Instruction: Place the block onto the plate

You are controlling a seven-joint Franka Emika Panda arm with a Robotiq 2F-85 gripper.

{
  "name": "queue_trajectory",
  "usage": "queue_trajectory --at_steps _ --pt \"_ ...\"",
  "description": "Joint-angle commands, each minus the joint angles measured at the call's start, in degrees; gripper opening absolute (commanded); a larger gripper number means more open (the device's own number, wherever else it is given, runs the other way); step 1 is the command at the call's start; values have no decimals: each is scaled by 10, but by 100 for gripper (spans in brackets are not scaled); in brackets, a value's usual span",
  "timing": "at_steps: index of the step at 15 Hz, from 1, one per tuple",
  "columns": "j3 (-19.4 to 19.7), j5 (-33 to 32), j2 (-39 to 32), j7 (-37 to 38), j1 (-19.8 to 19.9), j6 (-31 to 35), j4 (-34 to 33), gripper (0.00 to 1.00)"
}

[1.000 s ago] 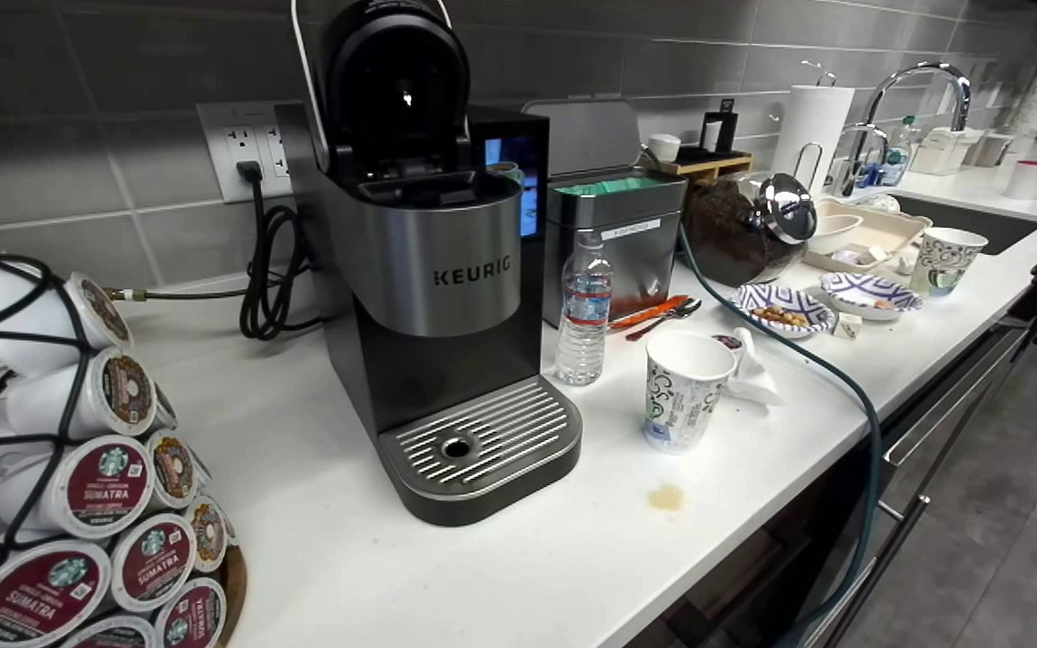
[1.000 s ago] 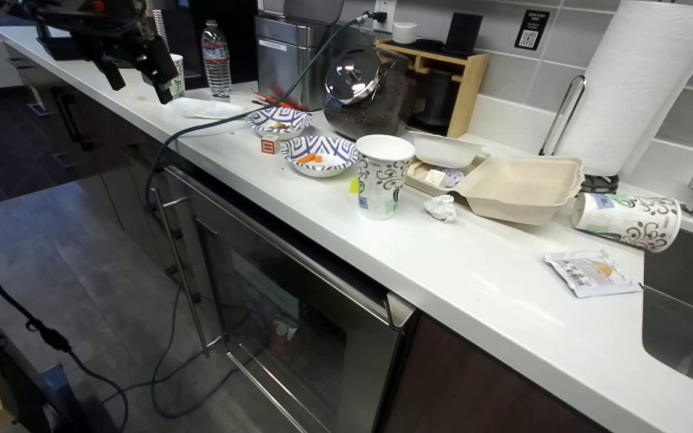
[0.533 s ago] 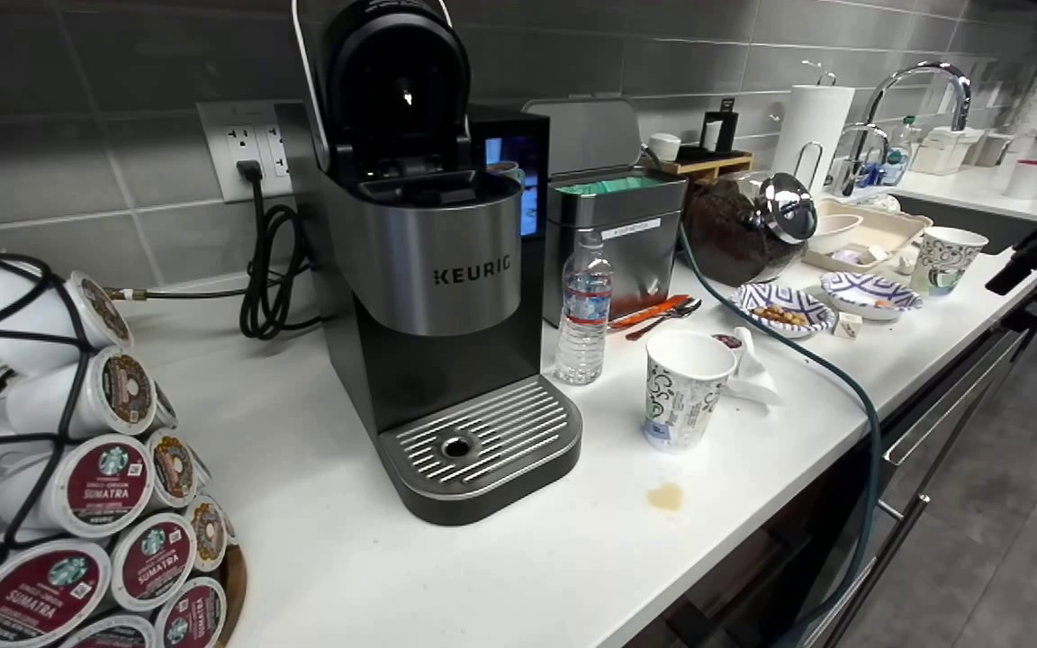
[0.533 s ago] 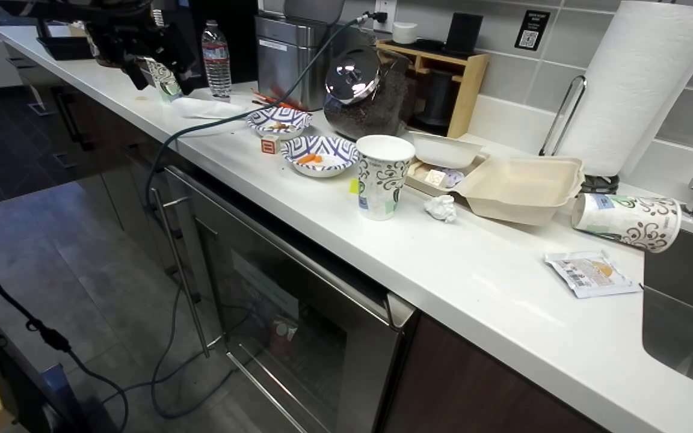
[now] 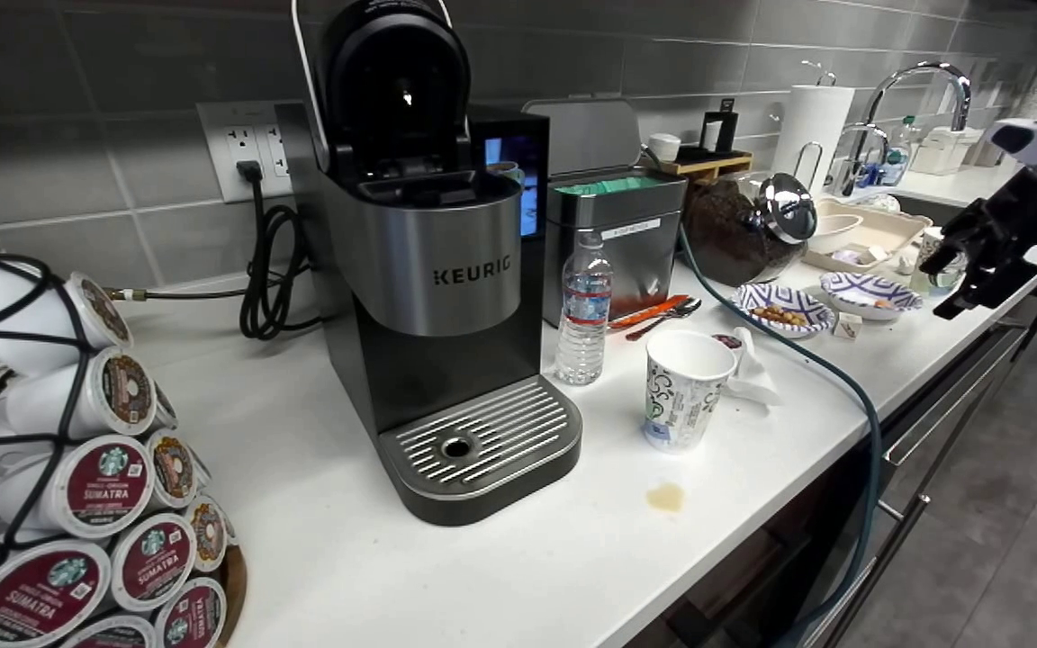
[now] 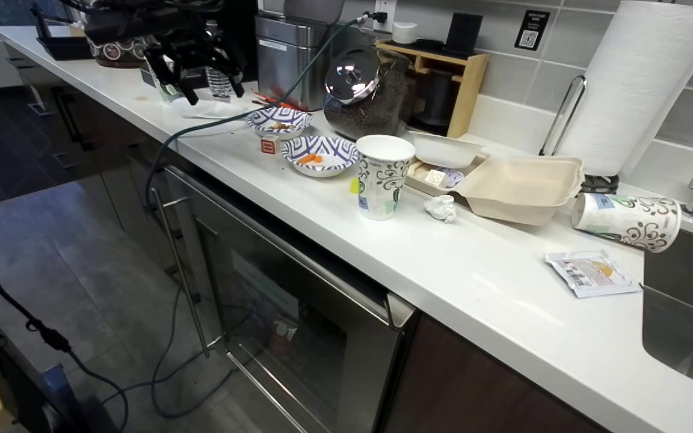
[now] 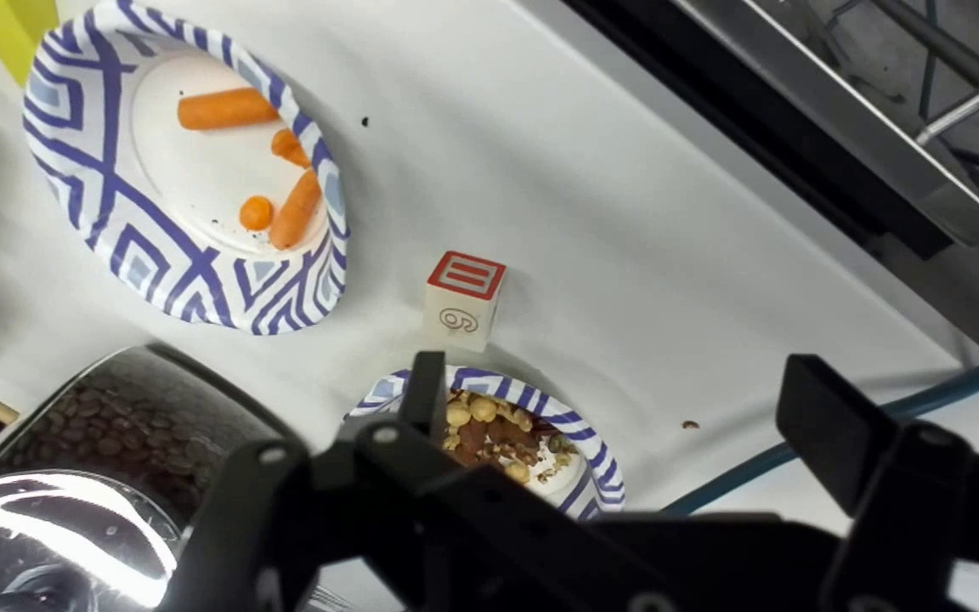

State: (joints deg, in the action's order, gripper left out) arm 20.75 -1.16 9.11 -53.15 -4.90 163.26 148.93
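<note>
Gray tile [image 6: 521,78] backs a long white counter [image 6: 443,258], seen in both exterior views. Over it hangs the black gripper [image 7: 617,399], its two fingers [image 7: 825,425] spread well apart. Below, in the wrist view, the block [image 7: 462,304] rests on the counter with a red-framed face showing, just beside the nut plate [image 7: 579,438] and near the carrot plate [image 7: 192,183]; whether it touches the nut plate I cannot tell. Beyond the carrot plate, a paper cup [image 6: 382,180] stands upright. A teal cable [image 5: 875,468] runs across the white surface and drops over its front edge. Along the tile sit a jar of coffee beans [image 7: 116,438], a metal bin [image 5: 640,261] and, near it, a water bottle [image 5: 582,310]. Next comes the Keurig machine [image 5: 446,270], a tan stain [image 5: 665,497] on the counter before it and coffee pods [image 5: 106,487] stacked at that end. Toward the sink [image 6: 689,319] lie crumpled paper [image 6: 441,208], an open takeout container [image 6: 521,186] and a tipped cup [image 6: 629,222], with a paper towel roll [image 6: 641,90] standing behind. Under the counter come a glass-fronted appliance [image 6: 316,355] and the gray floor [image 6: 70,240].
</note>
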Motion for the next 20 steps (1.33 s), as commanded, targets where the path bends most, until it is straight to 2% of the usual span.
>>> queue_trajectory --at_steps 1,2,5,6,7,9,10,13,17,20 --pt "17 88 -92 -70 -40 4 -66 100" --pt "6 40 -43 -32 -18 1 -30 100" --pt "5 46 -61 -35 -21 1 -42 100" --pt "2 21 -83 -10 -17 20 -51 100" --pt "1 22 -97 -10 -19 25 -58 100" --pt "1 33 -138 -23 -24 35 -81 100" --pt "-2 60 -159 -48 -27 49 -92 100" --pt "-9 63 -214 -47 -17 70 -126 100" --pt "-41 110 -263 -61 18 46 -172 100" --pt "-86 163 -276 -89 65 24 -204 100"
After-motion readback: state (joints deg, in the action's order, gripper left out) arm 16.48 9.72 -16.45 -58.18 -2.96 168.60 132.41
